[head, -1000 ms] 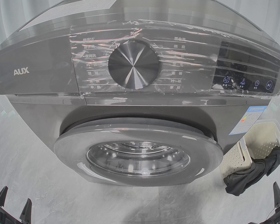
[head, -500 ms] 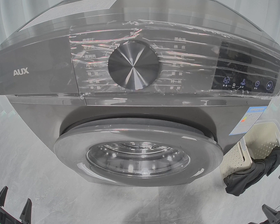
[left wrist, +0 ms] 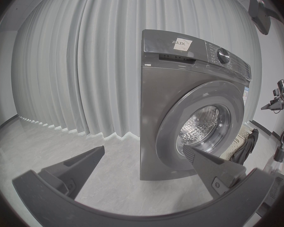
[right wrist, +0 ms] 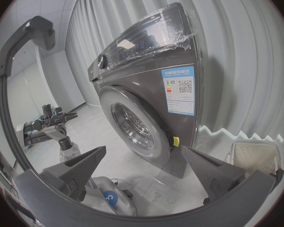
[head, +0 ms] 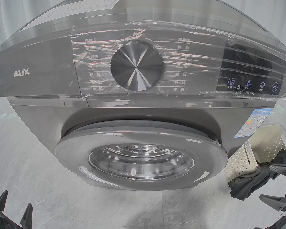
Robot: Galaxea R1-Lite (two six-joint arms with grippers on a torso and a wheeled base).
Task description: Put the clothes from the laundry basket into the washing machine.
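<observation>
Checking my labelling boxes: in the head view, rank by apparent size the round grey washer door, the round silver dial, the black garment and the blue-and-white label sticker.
1. round grey washer door
2. round silver dial and black garment: about alike, unranked
3. blue-and-white label sticker

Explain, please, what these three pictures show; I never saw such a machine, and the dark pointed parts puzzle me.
A two-armed robot faces a washing machine. One picture comes from a camera on its head, two from cameras on its wrists, each looking past its own claw. The dark pointed parts belong to the claws: the left claw and the right claw are both open and hold nothing. The machine's round door is shut. On the floor at the robot's right stands a laundry basket, with a black garment hanging over its rim.
</observation>
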